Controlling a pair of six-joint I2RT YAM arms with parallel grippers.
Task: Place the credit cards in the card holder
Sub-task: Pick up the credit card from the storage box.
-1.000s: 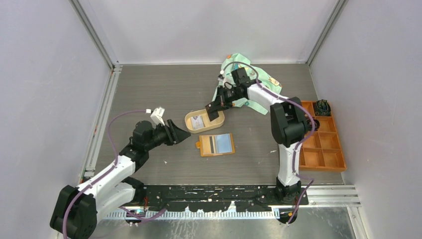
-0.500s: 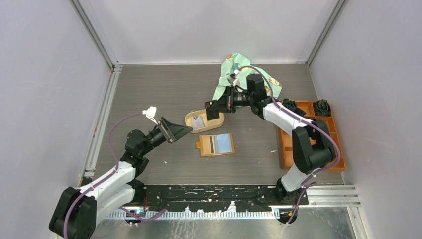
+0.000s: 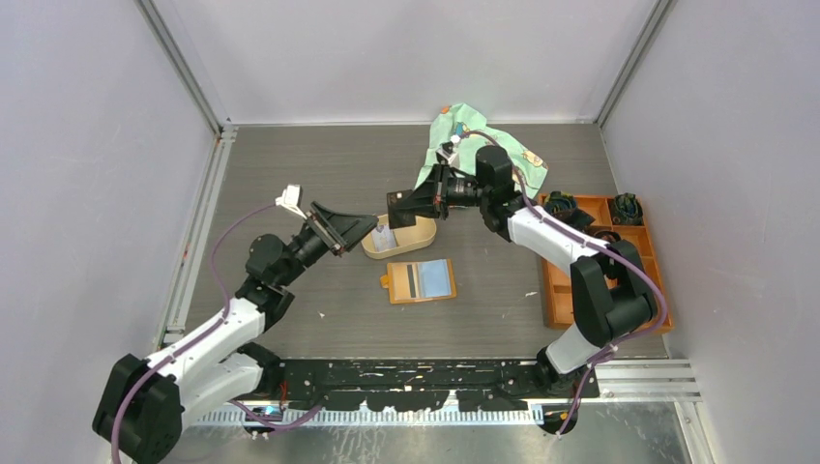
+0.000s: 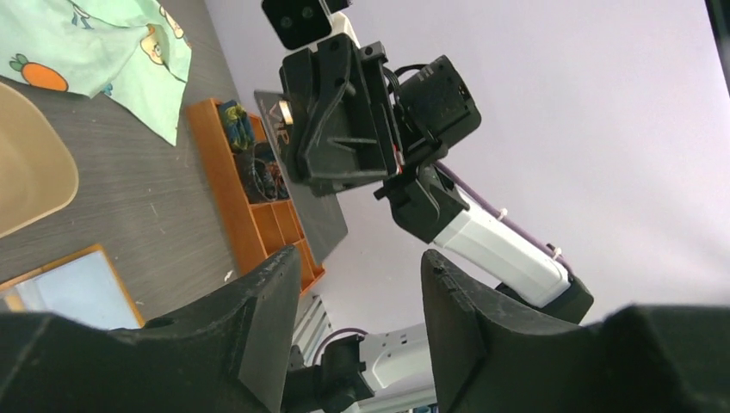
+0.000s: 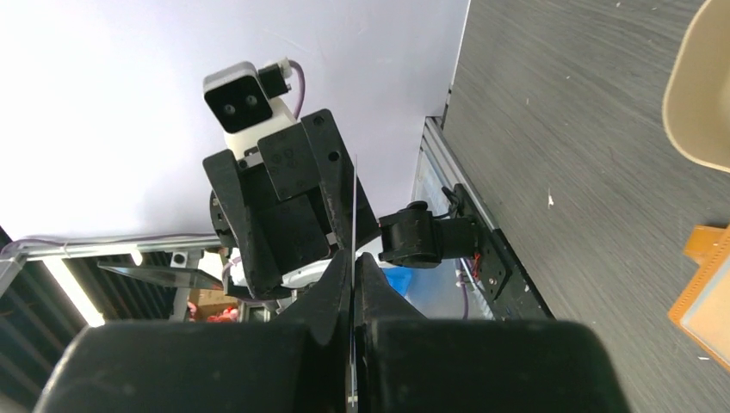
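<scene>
The right end effector (image 5: 353, 258) was clenched on a credit card (image 5: 354, 198), held edge-on in the air near the oval tray (image 3: 418, 238). The left end effector (image 4: 357, 271) faced it, jaws apart and empty. The card holder (image 3: 421, 281) lay open on the worktop (image 3: 290, 174), just beside the tray. A mistimed handover could have let the thin card slip and drop clear of the holder.

Bright, even overhead light; soft shadows, sharp focus.
</scene>
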